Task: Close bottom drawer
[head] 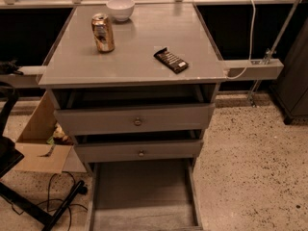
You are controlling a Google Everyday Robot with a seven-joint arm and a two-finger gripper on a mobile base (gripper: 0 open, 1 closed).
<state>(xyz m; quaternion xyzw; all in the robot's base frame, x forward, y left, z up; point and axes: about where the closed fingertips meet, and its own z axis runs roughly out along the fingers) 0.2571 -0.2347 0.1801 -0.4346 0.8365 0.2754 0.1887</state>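
The bottom drawer [144,191] stands pulled far out from the grey cabinet [134,66], plank floor showing, its front at the view's lower edge; the top drawer [115,121] and middle drawer [115,152] sit slightly ajar (a can [103,32], white bowl [120,8] and dark wrapped bar [171,60] rest on top); the gripper is out of view, so its grip cannot be told.
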